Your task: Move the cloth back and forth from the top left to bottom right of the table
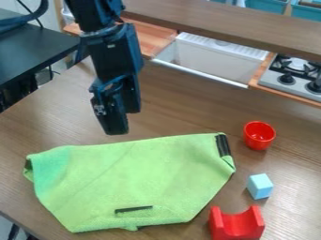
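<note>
"Across the bench [185,110], what did you have laid out?"

"You had your green cloth [134,176] spread wide over the near part, and what a spread! One black strip [223,145] sat at its upper right corner in the view, another black strip [133,209] down by the near edge."

"And your gripper [124,122]?"

"There it was, hanging nose-down at upper left, right by the cloth's far edge, with a sliver of wood between them in the view! Clenched or released? I couldn't tell you."

"Who lined up on the right of the view?"

"Three for you! Your red cup [255,142] stood upright at the back, your pale blue cube [258,187] came next, and nearest the camera stood your red block [235,229], its top scooped into a curve, near the cloth's lower right side."

"Anything beyond?"

"Past the bench you had a white basin [210,58], and a stove [274,79] to its right!"
</note>
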Tool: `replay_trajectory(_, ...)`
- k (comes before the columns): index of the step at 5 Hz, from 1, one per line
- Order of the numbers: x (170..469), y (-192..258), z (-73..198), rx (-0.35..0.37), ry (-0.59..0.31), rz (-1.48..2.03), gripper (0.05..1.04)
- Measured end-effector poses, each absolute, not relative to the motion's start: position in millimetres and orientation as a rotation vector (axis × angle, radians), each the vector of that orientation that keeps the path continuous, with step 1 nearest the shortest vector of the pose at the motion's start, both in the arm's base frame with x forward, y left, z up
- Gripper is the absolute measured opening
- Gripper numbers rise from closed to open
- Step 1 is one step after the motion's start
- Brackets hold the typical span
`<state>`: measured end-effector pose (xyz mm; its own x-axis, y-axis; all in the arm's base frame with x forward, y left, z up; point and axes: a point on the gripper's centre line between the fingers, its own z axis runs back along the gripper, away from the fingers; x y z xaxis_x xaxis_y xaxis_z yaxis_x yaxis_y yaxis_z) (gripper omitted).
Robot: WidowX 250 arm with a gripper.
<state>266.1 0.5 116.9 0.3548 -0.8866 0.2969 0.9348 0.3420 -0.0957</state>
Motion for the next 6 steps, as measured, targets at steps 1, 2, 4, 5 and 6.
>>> replay_trajectory(1,265.3,0.9,107.2,-0.277,-0.181,-1.179,0.999)
replay_trajectory(2,269.0,-5.4,71.6,-0.096,-0.145,-1.101,0.999)
replay_trajectory(4,275.8,-13.6,43.3,0.137,-0.177,-0.927,0.999)
replay_trajectory(5,278.8,-13.7,26.0,0.119,-0.131,-0.926,0.999)
replay_trajectory(6,289.3,-6.8,12.5,0.065,-0.091,-0.905,0.999)
